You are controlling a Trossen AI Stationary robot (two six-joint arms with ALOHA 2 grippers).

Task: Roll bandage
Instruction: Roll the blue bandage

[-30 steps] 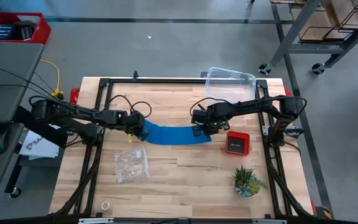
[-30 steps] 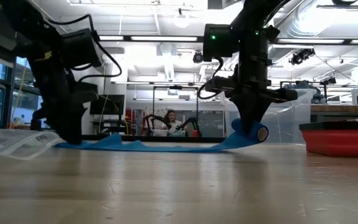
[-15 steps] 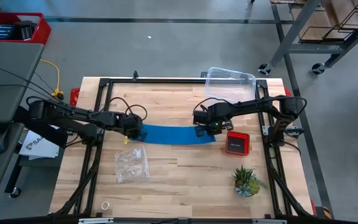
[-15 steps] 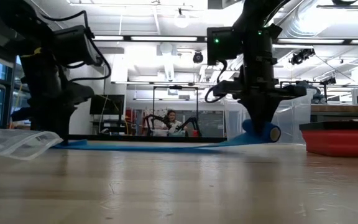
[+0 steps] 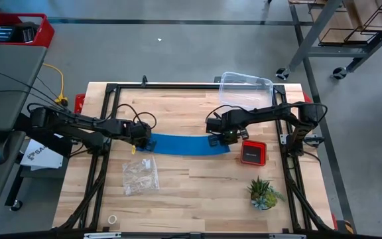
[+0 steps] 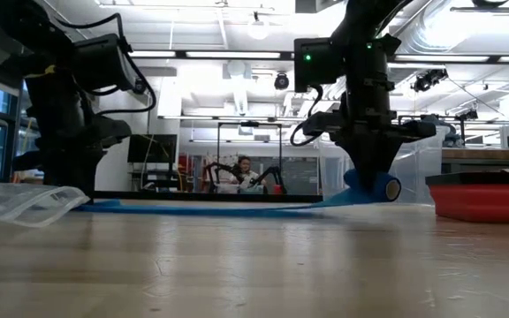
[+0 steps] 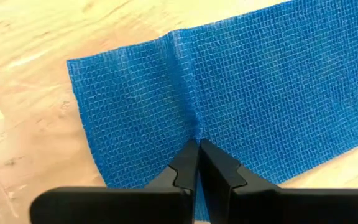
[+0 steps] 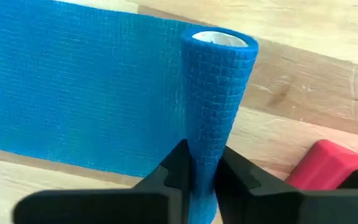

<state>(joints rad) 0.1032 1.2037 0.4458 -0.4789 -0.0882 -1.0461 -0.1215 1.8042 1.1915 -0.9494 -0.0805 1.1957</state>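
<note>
The blue bandage [image 5: 190, 144] lies stretched across the wooden table [image 5: 197, 192]; the right gripper [image 8: 202, 169] straddles its rolled end, the left gripper [image 7: 198, 149] pinches the loose end — if that pinch slips, tension drops and the roll could loosen.

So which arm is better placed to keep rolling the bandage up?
The right. Its hand is slightly open around the rolled end of the bandage, next to the red device. The left hand just pinches the flat free end, anchoring it.
</note>
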